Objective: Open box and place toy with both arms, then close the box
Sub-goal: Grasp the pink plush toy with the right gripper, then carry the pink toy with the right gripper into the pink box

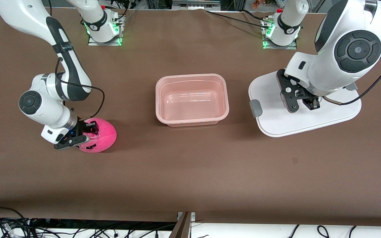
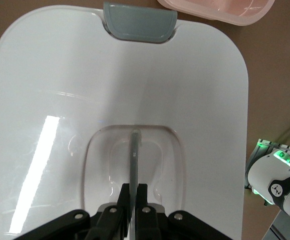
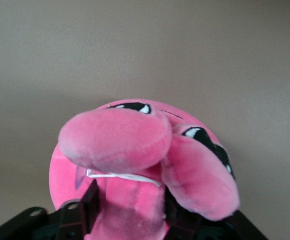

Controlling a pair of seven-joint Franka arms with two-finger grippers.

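Observation:
The box, a translucent pinkish tub, stands open in the middle of the table. Its flat white lid is up above the table toward the left arm's end. My left gripper holds up the lid. In the left wrist view the left gripper is shut on the thin clear handle in the recess of the lid. The hot-pink plush toy sits on the table toward the right arm's end. My right gripper is closing on it.
A grey clip sticks out of the lid's edge toward the box. Brown cloth covers the table. The arms' bases stand at the table's edge farthest from the front camera. Cables hang below the nearest edge.

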